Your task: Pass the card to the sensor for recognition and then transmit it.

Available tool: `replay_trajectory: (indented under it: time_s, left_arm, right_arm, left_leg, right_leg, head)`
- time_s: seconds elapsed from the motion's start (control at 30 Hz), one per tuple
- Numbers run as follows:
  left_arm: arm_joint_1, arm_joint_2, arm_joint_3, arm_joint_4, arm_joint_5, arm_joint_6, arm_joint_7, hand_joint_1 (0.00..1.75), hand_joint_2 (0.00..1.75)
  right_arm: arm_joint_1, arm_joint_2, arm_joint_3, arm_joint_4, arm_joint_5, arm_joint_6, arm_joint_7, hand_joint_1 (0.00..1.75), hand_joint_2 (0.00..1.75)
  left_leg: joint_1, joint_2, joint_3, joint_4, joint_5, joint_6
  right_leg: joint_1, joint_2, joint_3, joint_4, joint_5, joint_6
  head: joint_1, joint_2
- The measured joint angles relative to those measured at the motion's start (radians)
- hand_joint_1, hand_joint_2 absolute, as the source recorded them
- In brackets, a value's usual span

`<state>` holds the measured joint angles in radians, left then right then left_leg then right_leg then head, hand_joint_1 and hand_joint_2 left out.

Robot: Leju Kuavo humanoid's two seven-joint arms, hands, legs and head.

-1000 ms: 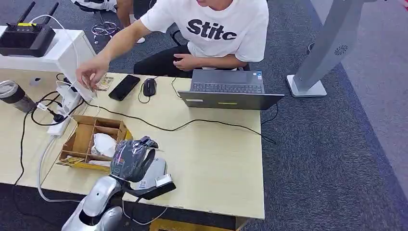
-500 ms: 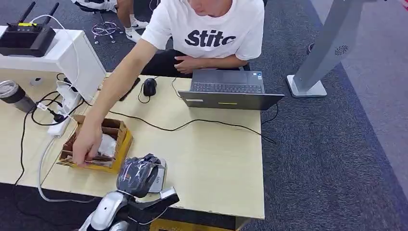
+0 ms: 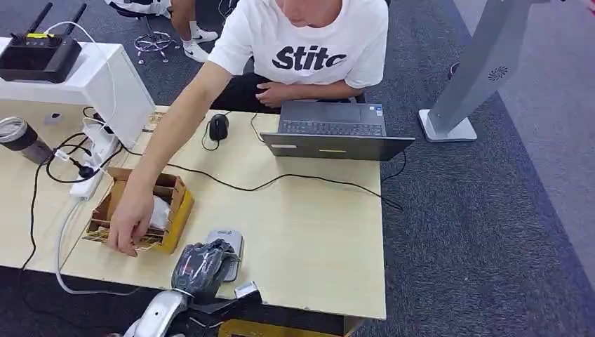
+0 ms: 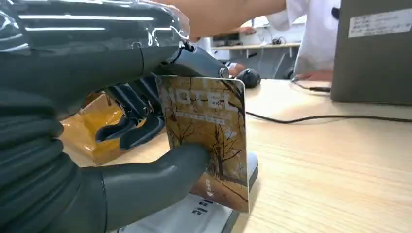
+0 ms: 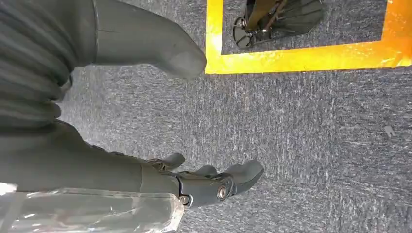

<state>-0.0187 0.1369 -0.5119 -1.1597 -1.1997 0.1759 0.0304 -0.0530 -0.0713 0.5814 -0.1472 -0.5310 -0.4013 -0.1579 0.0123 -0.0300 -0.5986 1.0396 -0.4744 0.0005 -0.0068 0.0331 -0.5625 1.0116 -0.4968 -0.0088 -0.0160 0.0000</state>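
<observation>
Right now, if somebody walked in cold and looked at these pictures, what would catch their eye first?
Probably the robot's left hand at the near table edge, pinching a brown card printed HOTEL upright over the flat grey sensor. Next, the person in a white T-shirt sitting opposite by the laptop, reaching across so their hand rests on the wooden box beside the robot's hand.
</observation>
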Motion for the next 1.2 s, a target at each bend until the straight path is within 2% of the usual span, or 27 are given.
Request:
replay_trajectory:
  time_s: [0.3, 0.47, 0.57, 0.67, 0.83, 1.03, 1.2]
  left_arm:
    - [0.002, 0.058, 0.000, 0.000, -0.019, -0.006, 0.074, 1.75, 1.75]
    - [0.003, 0.058, 0.013, 0.014, -0.067, 0.099, 0.102, 1.75, 1.75]
    - [0.002, 0.058, 0.045, 0.011, -0.082, 0.131, 0.084, 1.75, 1.75]
    - [0.000, 0.060, 0.100, -0.045, -0.097, 0.182, 0.045, 1.75, 1.75]
    - [-0.029, 0.084, 0.187, -0.199, -0.093, 0.244, -0.003, 1.75, 1.75]
    - [-0.046, 0.110, 0.251, -0.322, -0.093, 0.265, -0.013, 1.75, 1.75]
    - [-0.080, 0.145, 0.298, -0.385, -0.056, 0.241, -0.009, 1.75, 1.75]
  right_arm:
    - [0.001, 0.000, 0.003, 0.004, -0.005, -0.006, 0.003, 0.00, 1.75]
    - [0.001, 0.000, 0.011, 0.004, -0.007, -0.007, -0.001, 0.00, 1.75]
    - [0.001, 0.000, 0.021, 0.004, -0.012, -0.008, -0.003, 0.00, 1.75]
    - [0.001, 0.000, 0.026, 0.005, -0.019, -0.013, -0.007, 0.00, 1.75]
    - [0.001, 0.000, 0.034, 0.006, -0.027, -0.016, -0.016, 0.00, 1.75]
    - [0.001, 0.000, 0.049, 0.006, -0.032, -0.016, -0.016, 0.00, 1.75]
    - [0.001, 0.000, 0.055, 0.006, -0.034, -0.016, -0.013, 0.00, 1.75]
  left_leg:
    - [0.000, 0.000, 0.002, -0.001, 0.000, 0.000]
    - [0.000, 0.000, 0.002, 0.000, 0.001, 0.001]
    - [0.000, 0.000, 0.002, 0.000, 0.001, 0.001]
    - [0.000, 0.000, 0.001, 0.000, 0.002, 0.001]
    - [0.000, 0.000, 0.001, 0.000, 0.002, 0.001]
    - [0.000, 0.000, 0.001, 0.000, 0.002, 0.001]
    - [0.000, 0.000, 0.001, 0.000, 0.002, 0.001]
  right_leg:
    - [0.000, 0.000, 0.002, 0.000, 0.000, 0.000]
    - [0.000, 0.000, 0.002, 0.000, 0.000, 0.000]
    - [0.000, 0.000, 0.002, 0.000, 0.000, 0.000]
    - [0.000, 0.000, 0.001, 0.000, 0.001, 0.000]
    - [0.000, 0.000, 0.000, 0.000, 0.001, 0.000]
    - [0.000, 0.000, 0.000, 0.000, 0.001, 0.000]
    - [0.000, 0.000, 0.000, 0.000, 0.001, 0.000]
  head:
    - [0.000, 0.000]
    - [0.000, 0.000]
    - [0.000, 0.000]
    - [0.000, 0.000]
    - [0.000, 0.000]
    - [0.000, 0.000]
    - [0.000, 0.000]
